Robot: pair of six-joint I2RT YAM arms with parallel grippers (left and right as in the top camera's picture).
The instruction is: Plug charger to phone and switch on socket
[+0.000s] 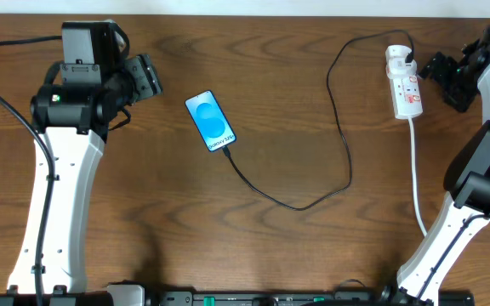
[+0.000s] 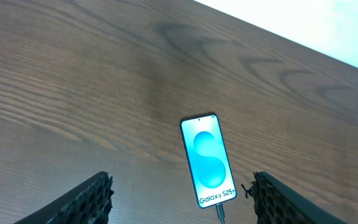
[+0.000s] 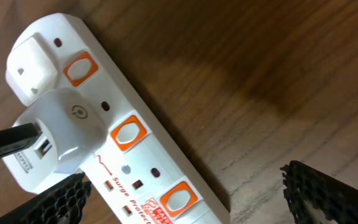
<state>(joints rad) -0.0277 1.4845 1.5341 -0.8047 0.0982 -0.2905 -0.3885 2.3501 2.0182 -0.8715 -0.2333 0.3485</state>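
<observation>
The phone (image 1: 210, 121) lies flat on the wood table with its blue screen lit. The charger's thin black cable (image 1: 348, 153) runs from the phone's lower end in a loop up to the socket (image 1: 404, 82). In the left wrist view the connector tip (image 2: 220, 213) sits in the phone (image 2: 207, 160). My left gripper (image 2: 180, 190) is open and holds nothing, just left of the phone (image 1: 151, 76). The white socket (image 3: 129, 155) carries a white adapter (image 3: 61, 137) with the cable's black end (image 3: 5, 144) in it. My right gripper (image 3: 185, 177) stands open just right of the socket's middle, near an orange-framed switch (image 3: 178, 199).
The socket's thick white cord (image 1: 416, 170) runs down toward the right arm's base (image 1: 432, 255). The left arm (image 1: 58, 187) stands along the table's left side. The table's far edge (image 2: 328, 37) shows pale beyond the phone.
</observation>
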